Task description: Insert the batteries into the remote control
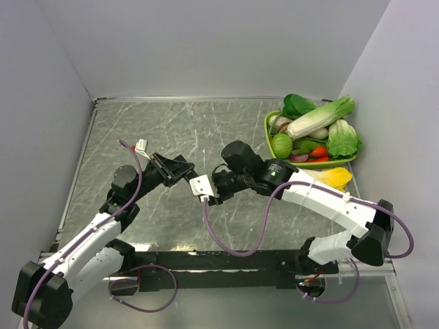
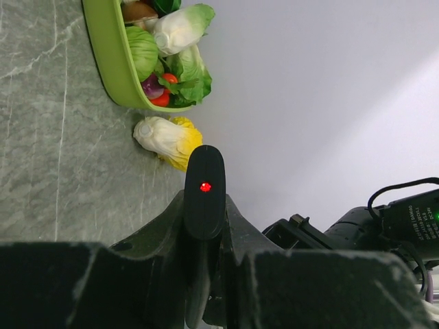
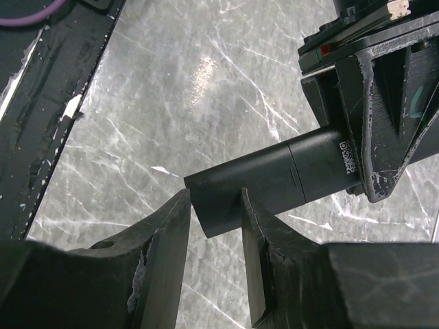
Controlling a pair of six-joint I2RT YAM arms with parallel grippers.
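Left wrist view: the left gripper (image 2: 204,205) is clamped on the remote control (image 2: 204,171), whose rounded black end stands up between the two fingers (image 2: 168,229) and carries a small lit red dot. Behind it lies the grey marbled table (image 2: 48,137), with a green tray (image 2: 110,62) of toy vegetables (image 2: 171,41) at the top of the frame. A yellow-white cabbage (image 2: 167,139) lies on the table just beside the tray. Part of the right arm (image 2: 384,223) shows at lower right, against the pale wall. Right wrist view: the remote control runs as a dark bar from the left gripper, at upper right, down to the right gripper (image 3: 215,199). It is held clear above the table. The right gripper's fingers (image 3: 164,240) are part open over the face of the bar's free end, not clamped on its two sides. A fine seam crosses the bar at mid-length, and a small white printed label sits beside the left gripper's jaw. Top external view: the two arms reach inward from the near edge and their grippers meet over the middle of the table. The remote control is between them but is hard to tell from the black fingers. The tray stands well apart at the far right corner, with the cabbage just in front of it.
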